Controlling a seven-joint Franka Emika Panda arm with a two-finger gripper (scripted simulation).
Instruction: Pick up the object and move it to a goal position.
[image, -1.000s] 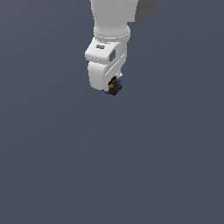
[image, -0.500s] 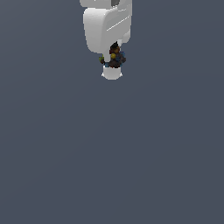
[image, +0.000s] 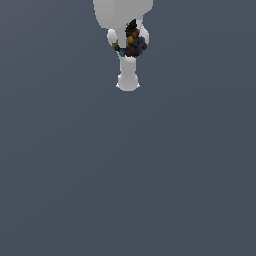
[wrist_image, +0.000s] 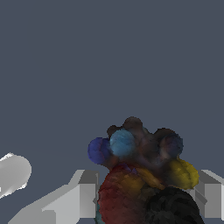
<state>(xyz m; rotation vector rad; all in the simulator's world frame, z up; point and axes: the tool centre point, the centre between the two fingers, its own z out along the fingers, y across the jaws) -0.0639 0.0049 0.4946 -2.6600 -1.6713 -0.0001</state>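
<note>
The object (image: 132, 44) is a small dark brown-black lump with yellow, blue and red specks. It hangs high in the exterior view, clamped under the white hand of my gripper (image: 129, 48), well off the grey floor. In the wrist view the object (wrist_image: 140, 175) fills the space between the two grey fingers (wrist_image: 83, 194), with blue and yellow bumps showing on it. My gripper (wrist_image: 146, 199) is shut on it. The fingertips show on either side of the lump.
A white rounded piece (image: 128, 75) shows just below the held lump in the exterior view; I cannot tell what it is. A similar white rounded shape (wrist_image: 13, 173) appears in the wrist view. Plain grey floor (image: 128, 175) lies all around.
The gripper has risen toward the top of the exterior view, carrying the object with it. The grip has stayed shut throughout.
</note>
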